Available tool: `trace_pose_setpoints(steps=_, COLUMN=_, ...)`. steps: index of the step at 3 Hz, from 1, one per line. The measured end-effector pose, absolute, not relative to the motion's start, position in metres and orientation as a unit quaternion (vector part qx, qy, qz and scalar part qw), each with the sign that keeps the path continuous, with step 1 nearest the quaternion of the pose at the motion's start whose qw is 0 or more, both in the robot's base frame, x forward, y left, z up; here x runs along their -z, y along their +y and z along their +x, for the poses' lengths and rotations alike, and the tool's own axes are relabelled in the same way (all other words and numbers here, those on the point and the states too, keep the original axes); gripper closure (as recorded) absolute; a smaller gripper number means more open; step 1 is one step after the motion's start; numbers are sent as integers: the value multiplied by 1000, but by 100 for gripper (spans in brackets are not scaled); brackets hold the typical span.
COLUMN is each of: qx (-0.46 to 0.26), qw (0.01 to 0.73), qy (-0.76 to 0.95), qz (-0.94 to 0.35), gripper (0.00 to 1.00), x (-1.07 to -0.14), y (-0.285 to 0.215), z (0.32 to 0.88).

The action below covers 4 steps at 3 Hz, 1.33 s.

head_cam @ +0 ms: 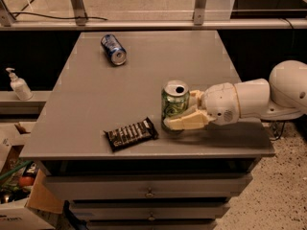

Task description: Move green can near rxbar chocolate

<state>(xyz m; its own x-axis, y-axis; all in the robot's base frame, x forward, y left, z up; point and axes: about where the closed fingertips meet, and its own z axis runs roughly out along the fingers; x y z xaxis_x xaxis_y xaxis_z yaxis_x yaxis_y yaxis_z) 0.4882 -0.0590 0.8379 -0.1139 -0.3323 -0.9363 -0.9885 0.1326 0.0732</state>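
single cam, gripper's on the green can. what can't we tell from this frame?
Camera view:
- Base of the green can: partly hidden by the near finger of the gripper, though the can rests on the table.
- Tip of the far finger: behind the can.
- Lettering on the rxbar chocolate: too small to read.
- The arm: cut off by the right edge.
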Motion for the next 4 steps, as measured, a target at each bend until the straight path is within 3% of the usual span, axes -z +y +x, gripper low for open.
trace_pose_setpoints(steps=2, qx=-399, qw=412, qy=631, qz=-522, gripper=13, x=-838, y=-59, z=488)
trace_pose_setpoints(steps=3, qx=-401, qw=415, qy=633, qz=-517, gripper=0, x=-829, y=-62, z=487)
trace_pose_setpoints(steps=4, qx=-395, qw=429, qy=634, qz=-508, gripper=0, x=-832, y=-73, z=493)
